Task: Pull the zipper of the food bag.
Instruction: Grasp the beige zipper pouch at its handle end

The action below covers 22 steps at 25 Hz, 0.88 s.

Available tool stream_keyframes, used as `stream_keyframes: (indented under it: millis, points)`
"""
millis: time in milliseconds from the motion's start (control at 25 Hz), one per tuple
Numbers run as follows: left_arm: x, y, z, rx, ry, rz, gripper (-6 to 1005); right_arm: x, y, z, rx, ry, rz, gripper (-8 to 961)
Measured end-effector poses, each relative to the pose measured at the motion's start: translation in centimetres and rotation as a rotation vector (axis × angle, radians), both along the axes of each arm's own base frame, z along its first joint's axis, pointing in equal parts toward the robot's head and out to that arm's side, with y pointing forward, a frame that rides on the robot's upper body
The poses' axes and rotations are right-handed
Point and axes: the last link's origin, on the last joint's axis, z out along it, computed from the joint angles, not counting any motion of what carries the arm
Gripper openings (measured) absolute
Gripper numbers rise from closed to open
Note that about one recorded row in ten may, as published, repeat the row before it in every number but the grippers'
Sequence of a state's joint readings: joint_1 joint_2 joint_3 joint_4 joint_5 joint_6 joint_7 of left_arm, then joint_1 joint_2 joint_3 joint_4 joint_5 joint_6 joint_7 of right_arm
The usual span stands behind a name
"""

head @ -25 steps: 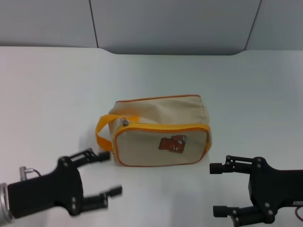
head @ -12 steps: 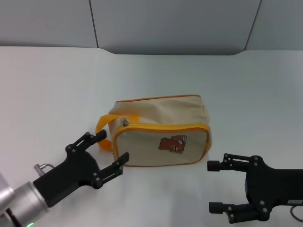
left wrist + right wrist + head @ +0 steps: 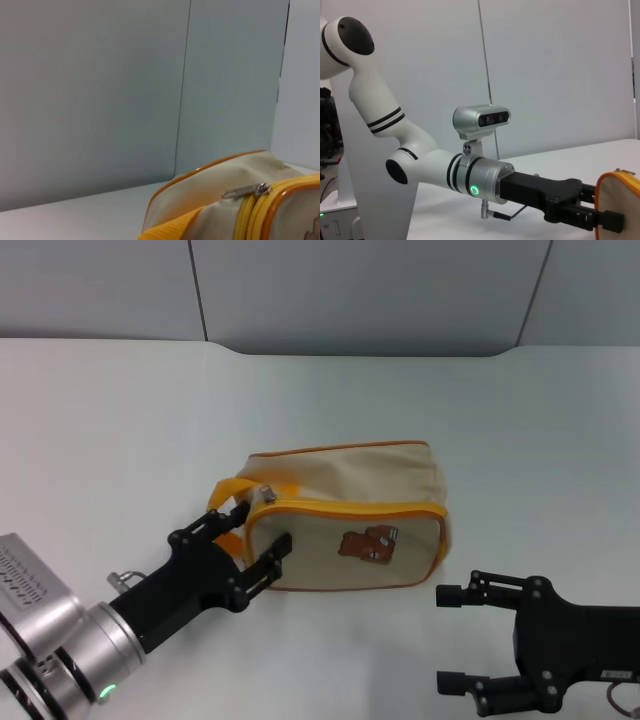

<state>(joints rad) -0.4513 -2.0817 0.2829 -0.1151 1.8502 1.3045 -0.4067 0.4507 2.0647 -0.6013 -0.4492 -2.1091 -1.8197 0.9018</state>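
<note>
The beige food bag (image 3: 345,510) with orange piping and a brown bear patch lies mid-table. Its silver zipper pull (image 3: 266,495) sits at the bag's left top corner, beside the orange strap (image 3: 226,494). My left gripper (image 3: 258,530) is open at the bag's left end, one finger over the strap, the other against the front face. The left wrist view shows the zipper pull (image 3: 246,191) and the bag (image 3: 210,185) close up. My right gripper (image 3: 450,638) is open, low to the right of the bag, apart from it.
The white table (image 3: 120,420) stretches around the bag. A grey wall panel (image 3: 350,290) runs behind it. The right wrist view shows my left arm (image 3: 485,177) reaching the bag's end (image 3: 620,200).
My left gripper has moved forward and right from the table's front left up to the bag's left end. The bag has shifted slightly right. The right gripper has dropped a little.
</note>
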Motion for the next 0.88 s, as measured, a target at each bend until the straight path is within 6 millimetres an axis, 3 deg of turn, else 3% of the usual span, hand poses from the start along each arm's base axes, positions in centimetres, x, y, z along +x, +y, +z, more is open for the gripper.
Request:
stream_keyframes:
  millis: [320, 400, 600, 880]
  points:
    - [0.24, -0.02, 0.0, 0.015, -0.018, 0.004, 648, 0.01, 0.02, -0.03, 0.001, -0.001, -0.001, 829]
    - [0.27, -0.03, -0.02, 0.014, -0.018, 0.002, 421, 0.02, 0.02, -0.03, 0.001, -0.001, -0.001, 829]
    - [0.4, -0.08, 0.0, 0.014, -0.025, -0.004, 189, 0.03, 0.03, -0.03, 0.002, -0.002, -0.001, 829]
    - [0.89, -0.74, 0.51, 0.03, -0.07, -0.045, 159, 0.01, 0.21, 0.17, 0.028, 0.014, -0.014, 830]
